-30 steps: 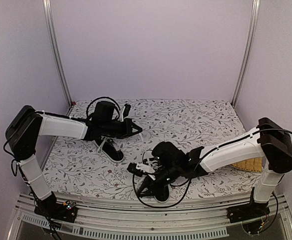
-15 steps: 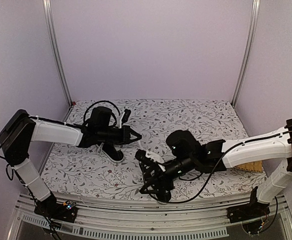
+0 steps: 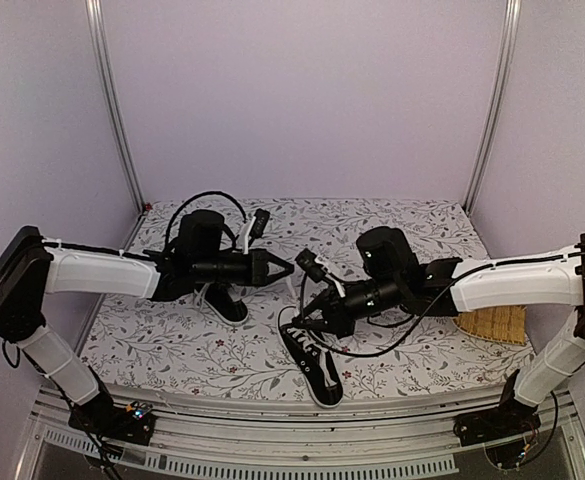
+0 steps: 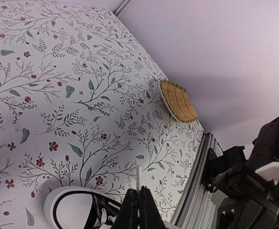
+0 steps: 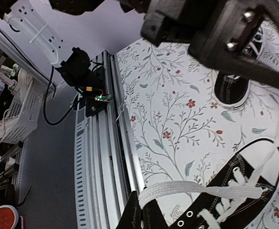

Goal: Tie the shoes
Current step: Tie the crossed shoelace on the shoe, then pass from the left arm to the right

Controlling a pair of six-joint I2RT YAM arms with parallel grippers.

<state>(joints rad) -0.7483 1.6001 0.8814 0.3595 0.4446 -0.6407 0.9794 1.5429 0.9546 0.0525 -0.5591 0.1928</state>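
Pale lilac walls (image 3: 302, 90) close in three sides, with aluminium posts (image 3: 112, 110) standing at the far corners. The tabletop (image 3: 422, 235) is covered by a white cloth printed with grey sprigs and small red flowers. A ribbed aluminium rail (image 3: 272, 455) runs along its near edge.

The left arm (image 3: 112, 265) reaches in from the left edge and the right arm (image 3: 512, 285) from the right. The left gripper (image 3: 284, 268) and right gripper (image 3: 307, 312) come close together above the middle of the tabletop. Both claws are closed. The left one pinches a thin white lace end (image 4: 138, 175) that sticks up past its tips, and the right one clamps a flat band of white lace (image 5: 187, 187).

The near sneaker (image 3: 315, 365) lies sole down by the middle of the near edge, with its long axis diagonal. Its heel points toward the near edge and slightly right. Its white toe cap (image 4: 75, 210) points toward the tabletop's middle, just below the grippers. The far sneaker (image 3: 227, 303) lies nearer the left edge on a roughly parallel axis, heel toward the near right corner. The left arm covers its toe end.

A tan woven mat (image 3: 492, 325) sits at the right edge, its far side hidden by the right arm. From overhead, the path of the lace from the claws to the eyelets is too fine to trace.
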